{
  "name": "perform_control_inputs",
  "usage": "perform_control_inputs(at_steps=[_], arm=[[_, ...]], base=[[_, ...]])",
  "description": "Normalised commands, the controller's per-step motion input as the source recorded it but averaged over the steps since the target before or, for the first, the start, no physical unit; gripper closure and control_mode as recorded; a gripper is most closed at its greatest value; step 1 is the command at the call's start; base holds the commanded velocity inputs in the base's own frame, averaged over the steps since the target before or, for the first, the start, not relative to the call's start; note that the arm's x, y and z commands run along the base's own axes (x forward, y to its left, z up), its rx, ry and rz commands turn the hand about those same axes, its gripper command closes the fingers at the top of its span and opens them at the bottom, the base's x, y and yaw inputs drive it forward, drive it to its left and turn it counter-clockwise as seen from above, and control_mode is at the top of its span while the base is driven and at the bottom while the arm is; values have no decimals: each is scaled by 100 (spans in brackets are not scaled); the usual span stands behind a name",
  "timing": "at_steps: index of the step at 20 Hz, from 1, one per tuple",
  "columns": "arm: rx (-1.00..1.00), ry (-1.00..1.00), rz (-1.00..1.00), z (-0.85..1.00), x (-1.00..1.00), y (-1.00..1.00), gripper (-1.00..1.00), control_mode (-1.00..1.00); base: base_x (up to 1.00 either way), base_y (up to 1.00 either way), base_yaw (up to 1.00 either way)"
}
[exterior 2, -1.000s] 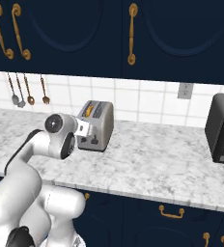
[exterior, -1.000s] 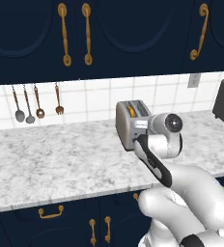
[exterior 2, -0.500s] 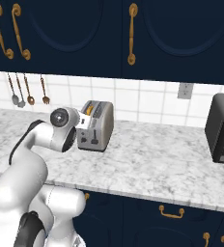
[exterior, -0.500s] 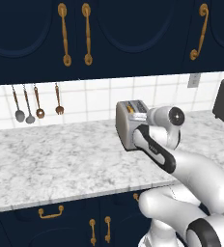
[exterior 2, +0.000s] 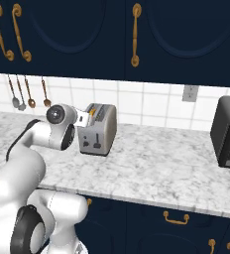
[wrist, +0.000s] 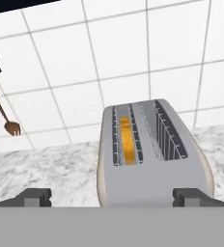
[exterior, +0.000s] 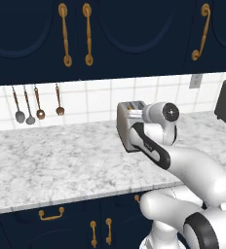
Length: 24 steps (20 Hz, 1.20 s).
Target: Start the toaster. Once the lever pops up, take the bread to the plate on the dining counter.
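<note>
Silver-grey toaster [wrist: 152, 159] on the marbled worktop [exterior: 61, 165] by the tiled wall, gripper [wrist: 114, 197] poised just above its near end.

From the hand camera I see both dark fingertips [wrist: 34, 197] spread wide apart, holding nothing. The bread [wrist: 127, 140] sits sunk in the left slot, only its golden top edge showing. In my left base view the arm covers most of the toaster. The lower front face is cut off in the hand camera.

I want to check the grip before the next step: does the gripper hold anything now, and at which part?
Nothing is held. The gripper is open, above the toaster; the bread sits in its slot.
</note>
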Motion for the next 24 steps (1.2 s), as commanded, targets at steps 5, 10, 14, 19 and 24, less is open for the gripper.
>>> perform_control_inputs(at_steps=[5, 10, 14, 19, 24], arm=[[-2, 0, 0, 0, 22, -7, -100, -100], [-3, -2, 0, -1, 12, -15, -100, -100], [-1, 0, 0, -18, 24, -18, -100, -100], [-1, 0, 0, -25, 37, -5, -100, -100], [-3, 0, 0, -19, 49, 0, -100, -100]], base=[[0, 0, 0], [0, 0, 0], [0, 0, 0], [0, 0, 0], [0, 0, 0]])
